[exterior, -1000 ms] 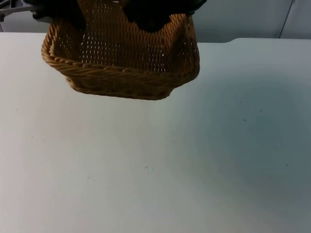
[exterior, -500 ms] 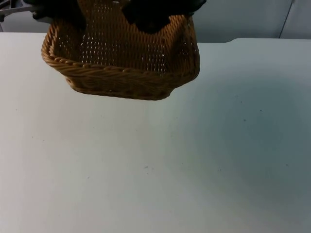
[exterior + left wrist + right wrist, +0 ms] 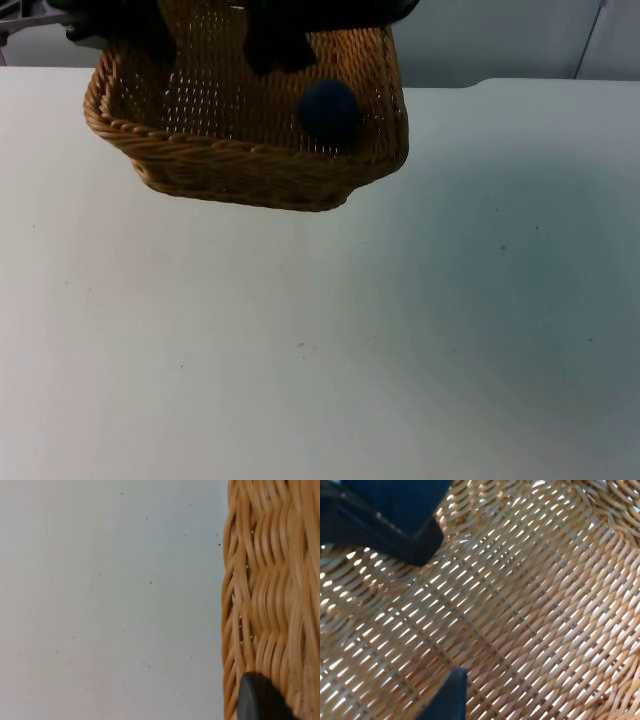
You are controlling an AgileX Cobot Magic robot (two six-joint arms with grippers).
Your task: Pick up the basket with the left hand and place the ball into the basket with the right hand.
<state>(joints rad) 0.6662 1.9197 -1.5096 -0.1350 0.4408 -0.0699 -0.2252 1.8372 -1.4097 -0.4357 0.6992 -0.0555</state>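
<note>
top view, basket: i see the woven wicker basket [image 3: 250, 140] held up off the white table [image 3: 330, 340], near the far edge in front of the grey partition wall [image 3: 500, 40].
top view, ball: a dark blue ball [image 3: 329, 108] sits inside the basket, toward its right end, close to the near wall.
top view, left gripper: the left gripper [image 3: 110, 25] is at the basket's far-left rim, where it appears to grip the basket.
top view, right gripper: the right gripper [image 3: 275, 45] hangs over the basket's inside, apart from the ball.
left wrist view, basket: i see the basket's outer weave [image 3: 272, 595] close up, with the table [image 3: 110, 600] beyond it.
left wrist view, left gripper: one black fingertip [image 3: 257, 700] lies against the weave, so i read the pincer as clamped on the basket's wall.
right wrist view, basket: i look onto the basket's woven floor [image 3: 520, 610], light showing through the gaps.
right wrist view, right gripper: the two dark fingers [image 3: 395, 530] stand well apart with nothing between them; the pincer is spread.
</note>
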